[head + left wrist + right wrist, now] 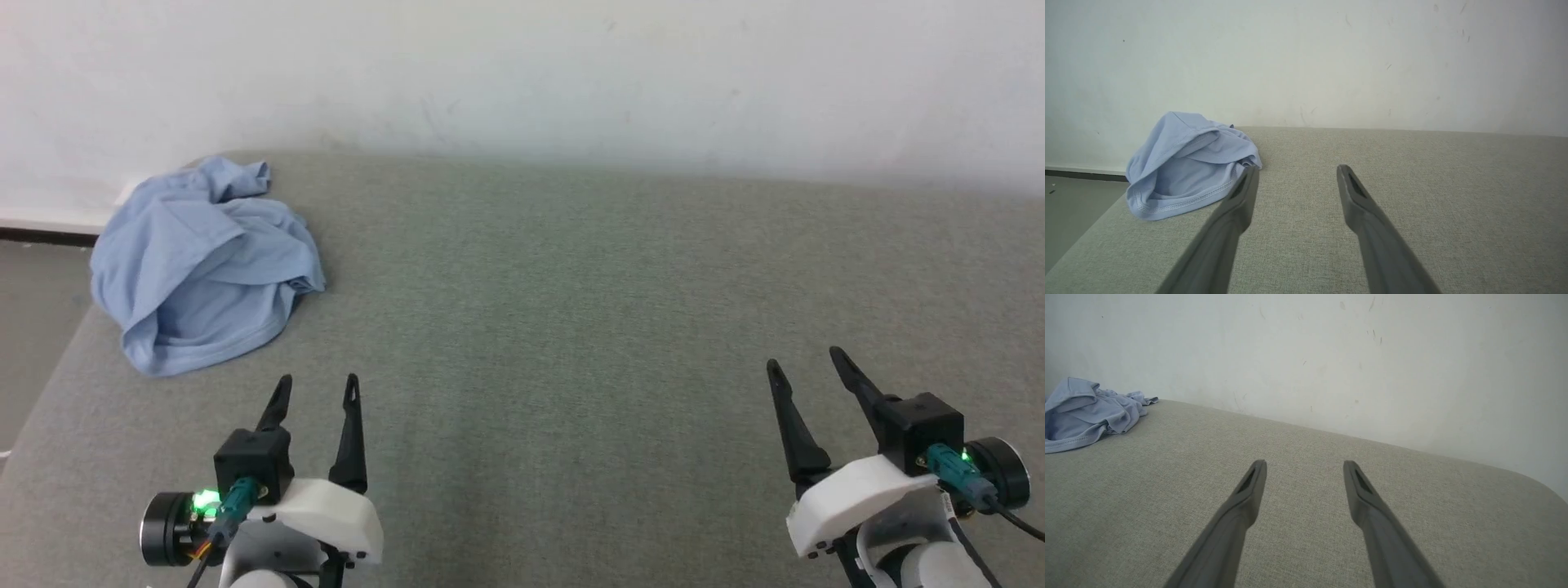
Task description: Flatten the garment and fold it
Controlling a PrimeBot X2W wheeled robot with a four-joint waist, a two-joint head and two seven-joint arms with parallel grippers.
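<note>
Where the head view looks down on the grey fabric surface point(571, 327), the light blue shirt point(196, 261) lies crumpled in a heap at the far left corner, close to the white wall point(522, 73). The left tool point(318, 380) and the right tool point(803, 359) both stand wide and empty. In the left wrist view the left tool point(1297, 168) gapes, with the shirt point(1180, 179) ahead to its left. In the right wrist view the right tool point(1304, 462) is wide too, the shirt point(1081, 416) well apart at the left edge.
</note>
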